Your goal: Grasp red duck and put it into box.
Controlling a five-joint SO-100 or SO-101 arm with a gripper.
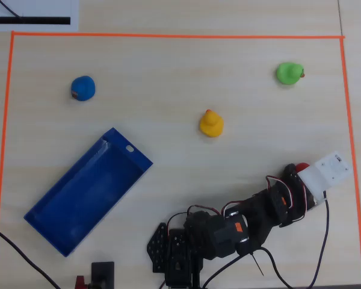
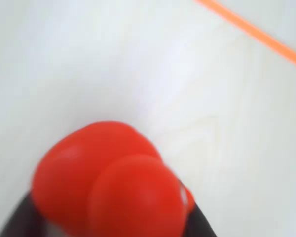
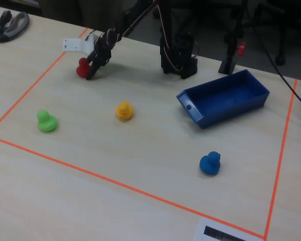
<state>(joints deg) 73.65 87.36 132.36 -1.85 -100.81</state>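
The red duck (image 2: 113,182) is seen filling the lower part of the wrist view, with dark fingers (image 2: 19,222) pressed at both of its sides. The end effector (image 3: 86,72) is closed around the red duck and holds it down at the bench (image 3: 140,150), close to the orange tape line (image 3: 35,93) on the left of the fixed view. In the overhead view only a red sliver (image 1: 301,167) is visible beside the arm's white part. The box (image 1: 87,192) lies well apart, at the lower left of that view. A yellow duck (image 1: 211,124), a green duck (image 1: 288,73) and a blue duck (image 1: 83,88) are spread over the bench.
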